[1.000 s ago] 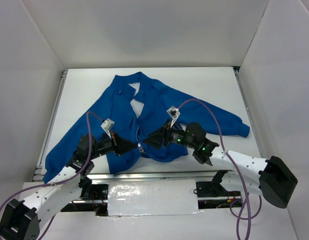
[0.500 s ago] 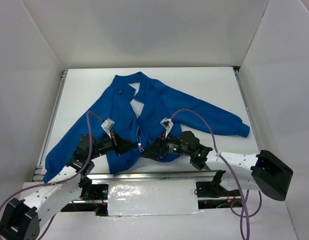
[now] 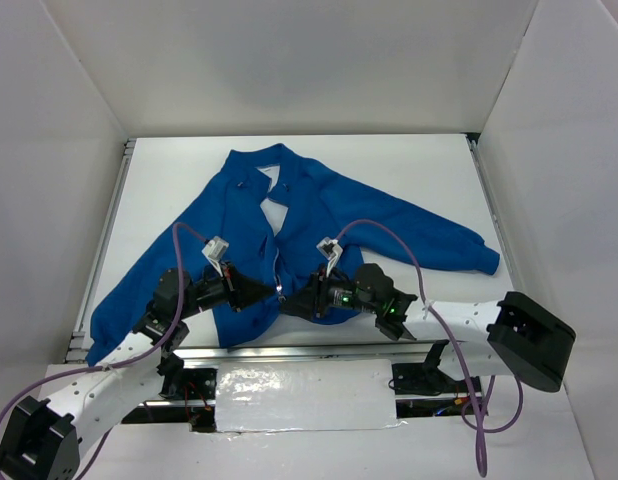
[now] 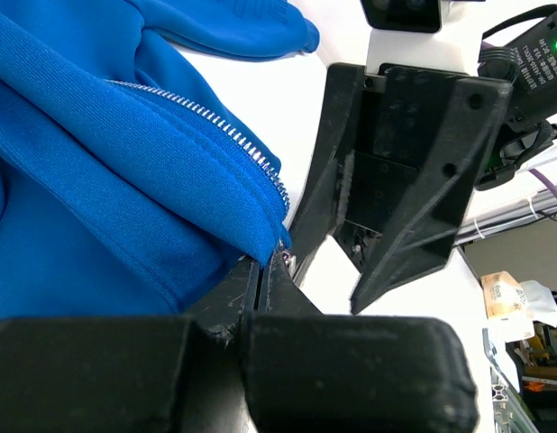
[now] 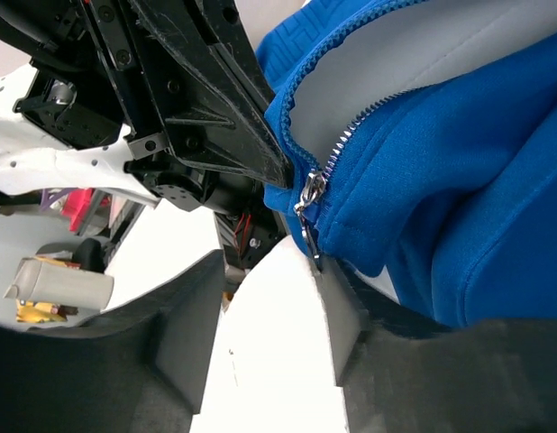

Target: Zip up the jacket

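Note:
The royal-blue jacket (image 3: 319, 215) lies spread on the white table, front up, collar at the far end, zipper open with white lining showing near the collar. My left gripper (image 3: 274, 292) is shut on the jacket's bottom hem right beside the zipper's lower end; in the left wrist view the blue hem (image 4: 251, 230) is pinched between the closed fingers. My right gripper (image 3: 297, 300) is open at the same spot, facing the left one. In the right wrist view the silver zipper slider and pull (image 5: 309, 203) hang just at the tip of one open finger (image 5: 328, 289), not clamped.
The white table (image 3: 429, 170) is walled by white panels at the back and sides. An aluminium rail (image 3: 109, 220) runs along its left edge. Purple cables loop over both arms. The jacket's right sleeve (image 3: 459, 245) stretches toward the right wall.
My right gripper has moved down to the zipper's lower end, close to the left gripper. The left arm and the jacket have stayed in place.

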`<act>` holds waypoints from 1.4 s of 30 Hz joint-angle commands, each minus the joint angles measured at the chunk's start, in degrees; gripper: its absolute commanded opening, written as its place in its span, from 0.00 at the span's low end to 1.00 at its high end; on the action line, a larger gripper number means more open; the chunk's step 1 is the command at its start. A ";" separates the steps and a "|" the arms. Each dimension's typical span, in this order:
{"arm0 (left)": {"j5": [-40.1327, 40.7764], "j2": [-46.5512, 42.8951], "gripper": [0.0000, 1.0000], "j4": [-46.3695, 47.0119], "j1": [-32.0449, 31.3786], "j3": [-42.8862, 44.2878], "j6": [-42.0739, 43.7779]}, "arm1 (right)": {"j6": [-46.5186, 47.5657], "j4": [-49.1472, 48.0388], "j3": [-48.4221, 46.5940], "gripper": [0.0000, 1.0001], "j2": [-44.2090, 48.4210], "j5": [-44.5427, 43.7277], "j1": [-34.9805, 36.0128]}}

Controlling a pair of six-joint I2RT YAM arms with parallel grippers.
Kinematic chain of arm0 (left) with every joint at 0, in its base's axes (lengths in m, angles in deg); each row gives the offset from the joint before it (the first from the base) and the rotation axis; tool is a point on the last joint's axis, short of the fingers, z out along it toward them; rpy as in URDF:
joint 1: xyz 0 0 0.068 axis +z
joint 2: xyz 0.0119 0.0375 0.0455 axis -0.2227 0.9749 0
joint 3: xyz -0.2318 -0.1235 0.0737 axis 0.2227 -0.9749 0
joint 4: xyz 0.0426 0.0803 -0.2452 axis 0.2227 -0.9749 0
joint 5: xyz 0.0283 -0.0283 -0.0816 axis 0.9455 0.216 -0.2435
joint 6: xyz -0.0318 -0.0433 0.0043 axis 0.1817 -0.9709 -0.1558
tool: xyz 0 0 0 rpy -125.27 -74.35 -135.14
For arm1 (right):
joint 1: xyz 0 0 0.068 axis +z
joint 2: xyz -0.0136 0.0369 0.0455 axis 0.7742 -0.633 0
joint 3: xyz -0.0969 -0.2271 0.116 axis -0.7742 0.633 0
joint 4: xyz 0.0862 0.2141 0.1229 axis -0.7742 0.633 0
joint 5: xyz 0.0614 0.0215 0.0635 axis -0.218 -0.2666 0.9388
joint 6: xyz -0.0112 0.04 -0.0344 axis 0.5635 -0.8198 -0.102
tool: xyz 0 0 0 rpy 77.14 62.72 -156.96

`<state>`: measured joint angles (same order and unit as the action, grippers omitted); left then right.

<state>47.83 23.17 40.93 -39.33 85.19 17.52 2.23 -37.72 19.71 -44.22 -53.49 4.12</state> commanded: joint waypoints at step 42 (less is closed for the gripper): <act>-2.14 -1.05 0.00 4.13 -0.26 0.44 0.32 | -30.92 12.51 -7.53 0.00 3.30 -3.56 1.49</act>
<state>47.37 22.91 41.24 -39.33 85.19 17.48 -22.25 -26.11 14.29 -43.21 -58.10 5.39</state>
